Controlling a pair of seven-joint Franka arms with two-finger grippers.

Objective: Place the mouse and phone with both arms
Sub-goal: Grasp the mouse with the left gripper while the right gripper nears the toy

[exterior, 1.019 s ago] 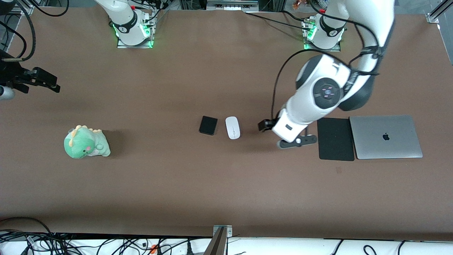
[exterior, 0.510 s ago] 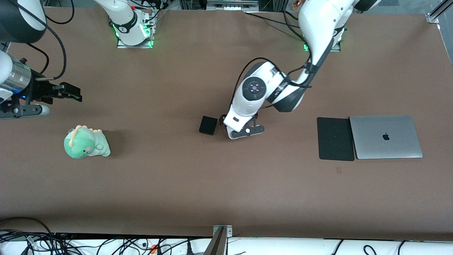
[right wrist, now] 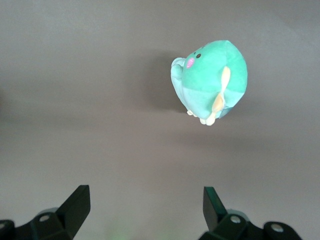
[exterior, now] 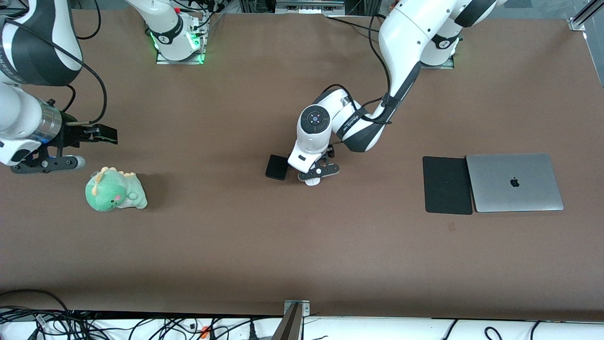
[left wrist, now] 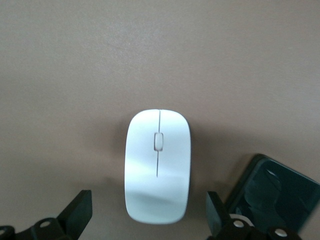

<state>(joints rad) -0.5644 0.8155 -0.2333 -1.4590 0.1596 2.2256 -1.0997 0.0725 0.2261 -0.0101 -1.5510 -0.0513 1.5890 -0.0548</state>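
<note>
The white mouse [left wrist: 158, 165] lies on the brown table near its middle. In the front view only its nearer tip [exterior: 310, 182] shows under the left arm's hand. My left gripper [left wrist: 148, 200] hangs open just over it, one finger on each side of the mouse's end, touching nothing. The black phone [exterior: 277, 167] lies flat right beside the mouse, toward the right arm's end, and its corner [left wrist: 280, 192] shows in the left wrist view. My right gripper [exterior: 104, 134] is open and empty in the air over bare table by a green plush.
A green dinosaur plush [exterior: 114, 190] sits toward the right arm's end and also shows in the right wrist view [right wrist: 212, 80]. A large black pad [exterior: 447, 185] and a closed silver laptop [exterior: 514, 182] lie side by side toward the left arm's end.
The left arm has swung from beside the black pad over to the mouse. The right arm has come in from the table's end toward the plush. Both grippers stayed open.
</note>
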